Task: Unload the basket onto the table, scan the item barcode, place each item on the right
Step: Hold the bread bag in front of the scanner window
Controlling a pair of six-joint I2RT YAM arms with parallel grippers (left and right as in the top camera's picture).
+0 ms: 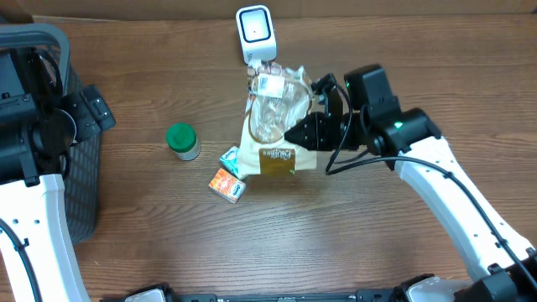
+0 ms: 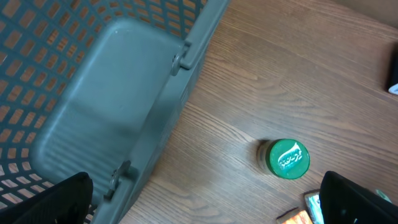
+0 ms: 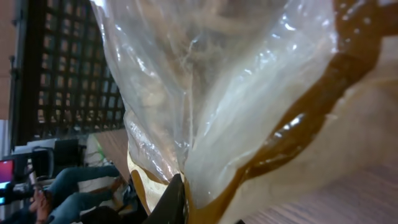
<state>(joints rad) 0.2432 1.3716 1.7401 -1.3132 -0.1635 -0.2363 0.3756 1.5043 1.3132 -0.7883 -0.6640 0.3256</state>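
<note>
Presentation step: my right gripper (image 1: pixel 295 134), clamped on the clear crinkled plastic bag (image 1: pixel 273 113), should next, I judge, turn its barcode toward the white boxy scanner (image 1: pixel 253 27) beyond my fingertips.

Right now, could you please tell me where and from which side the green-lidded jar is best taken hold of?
Probably from straight above with the open left gripper, fingers closing across the round lid's sides. The green-lidded jar stands upright, lid up, clear of the teal box and the basket, so its sides are free all round.
</note>
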